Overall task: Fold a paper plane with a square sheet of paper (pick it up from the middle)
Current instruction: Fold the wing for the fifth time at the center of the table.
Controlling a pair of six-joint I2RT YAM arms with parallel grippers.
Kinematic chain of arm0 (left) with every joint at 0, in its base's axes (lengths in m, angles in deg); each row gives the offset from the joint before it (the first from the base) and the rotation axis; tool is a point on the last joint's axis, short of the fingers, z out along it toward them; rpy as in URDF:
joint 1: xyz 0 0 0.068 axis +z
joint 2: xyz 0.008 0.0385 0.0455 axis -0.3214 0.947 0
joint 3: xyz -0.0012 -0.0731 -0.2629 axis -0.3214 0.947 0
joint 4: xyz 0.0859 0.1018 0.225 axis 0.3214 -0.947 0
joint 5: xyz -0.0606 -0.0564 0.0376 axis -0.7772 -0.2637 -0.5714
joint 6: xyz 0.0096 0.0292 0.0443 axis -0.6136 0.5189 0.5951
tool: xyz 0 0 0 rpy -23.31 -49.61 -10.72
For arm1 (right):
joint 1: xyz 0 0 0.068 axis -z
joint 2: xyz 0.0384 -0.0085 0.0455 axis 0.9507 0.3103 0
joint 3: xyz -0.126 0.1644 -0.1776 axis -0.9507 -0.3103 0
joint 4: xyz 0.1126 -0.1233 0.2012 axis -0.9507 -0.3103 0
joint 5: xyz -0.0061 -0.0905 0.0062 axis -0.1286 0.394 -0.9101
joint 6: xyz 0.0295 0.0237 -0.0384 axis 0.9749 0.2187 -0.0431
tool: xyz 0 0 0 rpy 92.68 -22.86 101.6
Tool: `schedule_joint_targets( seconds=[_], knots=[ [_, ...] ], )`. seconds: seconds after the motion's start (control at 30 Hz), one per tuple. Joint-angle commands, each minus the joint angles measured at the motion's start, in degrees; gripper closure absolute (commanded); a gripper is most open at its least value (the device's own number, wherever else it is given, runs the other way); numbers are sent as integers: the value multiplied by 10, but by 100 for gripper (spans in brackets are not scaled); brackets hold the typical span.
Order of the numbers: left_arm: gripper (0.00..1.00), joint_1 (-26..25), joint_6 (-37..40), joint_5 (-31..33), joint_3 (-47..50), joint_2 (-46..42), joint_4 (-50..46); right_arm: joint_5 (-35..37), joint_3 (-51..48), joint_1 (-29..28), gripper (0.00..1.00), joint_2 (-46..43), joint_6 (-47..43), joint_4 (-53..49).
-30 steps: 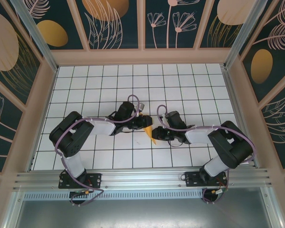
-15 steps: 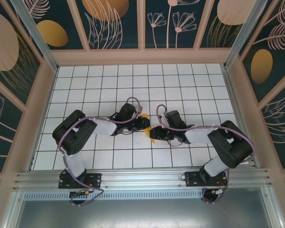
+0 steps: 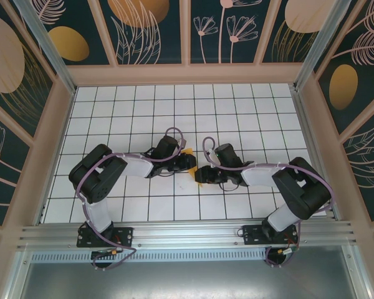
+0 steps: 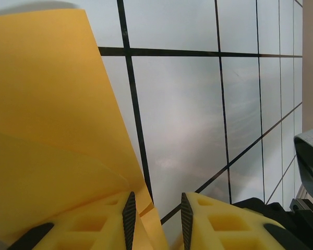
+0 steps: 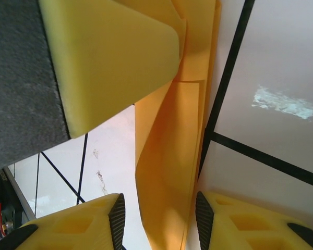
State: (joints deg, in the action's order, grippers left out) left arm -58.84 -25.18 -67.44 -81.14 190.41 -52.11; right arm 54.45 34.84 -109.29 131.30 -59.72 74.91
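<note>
Nearest: right gripper, low over the table. Its fingers stand spread. The orange paper, already folded into a narrow layered strip, runs up through the gap. Bare tile shows between the strip and one pad, so I read it as straddled, not pinched.

Just beyond: left gripper, almost tip to tip with the right. Its fingers are also apart, with tile visible between the pads. A paper edge dips into that gap and a broad curved flap spreads away from it.

Change: a second ago a long orange strip lay open between the two heads, trailing nearward. Now the heads have closed in, and from above only slivers of orange show at mid-table.

Judgement: mid-fold, probably pressing or re-gripping a crease; not yet a dart. Neither gripper clamps the paper, so the flap may spring back.
</note>
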Motion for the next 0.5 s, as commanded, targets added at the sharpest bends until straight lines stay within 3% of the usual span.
schedule_joint_targets(
  seconds=[0.0,0.47],
  knots=[
    [68,-1,3,-14,-15,-2,9,5,16,-8,56,18,-10,-20],
    [68,-1,10,-15,-22,-5,-3,42,22,-8,74,30,4,-39]
  ],
)
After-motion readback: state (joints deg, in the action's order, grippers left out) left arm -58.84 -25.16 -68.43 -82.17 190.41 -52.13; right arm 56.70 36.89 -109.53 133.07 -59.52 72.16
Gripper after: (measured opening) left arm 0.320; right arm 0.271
